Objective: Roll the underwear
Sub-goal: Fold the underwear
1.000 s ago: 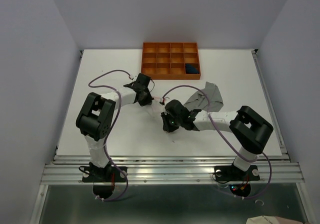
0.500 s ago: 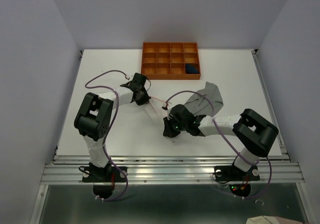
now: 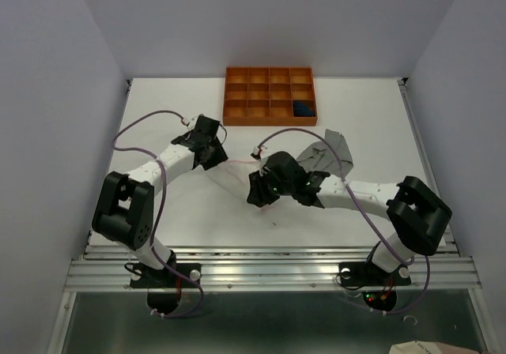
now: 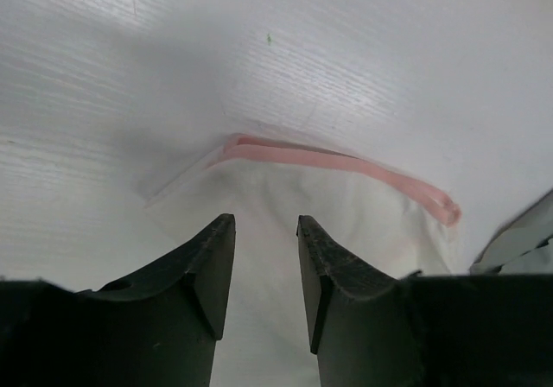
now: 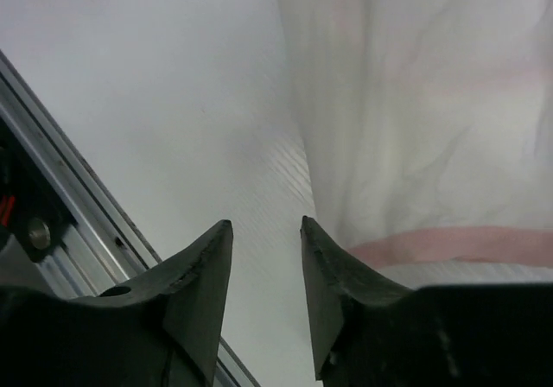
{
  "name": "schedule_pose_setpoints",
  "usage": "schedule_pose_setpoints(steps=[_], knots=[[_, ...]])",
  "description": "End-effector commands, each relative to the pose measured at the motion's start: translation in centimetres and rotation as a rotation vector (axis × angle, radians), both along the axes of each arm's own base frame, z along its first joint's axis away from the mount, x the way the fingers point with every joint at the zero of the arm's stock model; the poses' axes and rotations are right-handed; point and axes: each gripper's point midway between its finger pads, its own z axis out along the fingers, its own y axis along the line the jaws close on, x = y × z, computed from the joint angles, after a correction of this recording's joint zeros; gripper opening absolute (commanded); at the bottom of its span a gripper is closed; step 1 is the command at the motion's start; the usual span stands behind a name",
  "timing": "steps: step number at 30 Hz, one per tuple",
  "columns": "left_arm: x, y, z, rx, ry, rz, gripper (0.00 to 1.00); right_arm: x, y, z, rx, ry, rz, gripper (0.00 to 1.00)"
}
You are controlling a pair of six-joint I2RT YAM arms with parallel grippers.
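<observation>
The thin pale pink-white underwear (image 3: 237, 177) lies flat on the table between the two arms. Its pink trim (image 4: 346, 159) runs just beyond my left gripper (image 4: 263, 223), which is open above the cloth and holds nothing. My right gripper (image 5: 266, 225) is open too, over bare table, with the cloth's edge and pink band (image 5: 449, 244) just to its right. From above, the left gripper (image 3: 210, 158) is at the garment's far left end and the right gripper (image 3: 257, 196) at its near right end. The grey underwear (image 3: 329, 152) lies crumpled behind the right arm. A navy one (image 3: 302, 109) sits in the tray.
An orange compartment tray (image 3: 261, 95) stands at the back of the table. The metal rail of the table's near edge (image 5: 60, 223) shows close beside the right gripper. Purple cables loop over both arms.
Both grippers have gone from shut to open and let go of the pale cloth. The left arm has swung left; the right gripper has shifted left and slightly away.
</observation>
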Motion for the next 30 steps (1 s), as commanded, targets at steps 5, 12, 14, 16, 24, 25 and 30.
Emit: schedule_pose_setpoints(steps=[5, 12, 14, 16, 24, 25, 30], knots=[[-0.2, 0.4, 4.5, -0.012, -0.094, -0.018, 0.53, 8.6, -2.1, 8.7, 0.176, -0.137, -0.166, 0.62], [-1.5, -1.4, 4.0, -0.058, -0.086, -0.095, 0.71, 14.2, -7.6, 6.9, 0.035, -0.201, -0.269, 0.78], [-1.5, -1.7, 3.7, -0.063, -0.078, -0.098, 0.71, 15.1, -8.2, 6.2, 0.002, -0.195, -0.273, 0.77], [-1.4, -2.1, 3.1, -0.073, -0.06, -0.107, 0.68, 15.6, -8.3, 4.6, -0.018, -0.157, -0.265, 0.77], [-0.7, -2.6, 0.6, -0.06, 0.002, -0.111, 0.58, 15.9, -6.9, 1.2, -0.066, -0.085, -0.102, 0.68], [-0.5, -2.7, 0.6, -0.06, -0.001, -0.111, 0.58, 15.9, -6.8, 0.9, -0.069, -0.075, -0.099, 0.68], [-0.1, -2.9, -0.4, -0.046, 0.021, -0.12, 0.58, 15.3, -7.0, -2.0, -0.12, 0.002, -0.074, 0.63]])
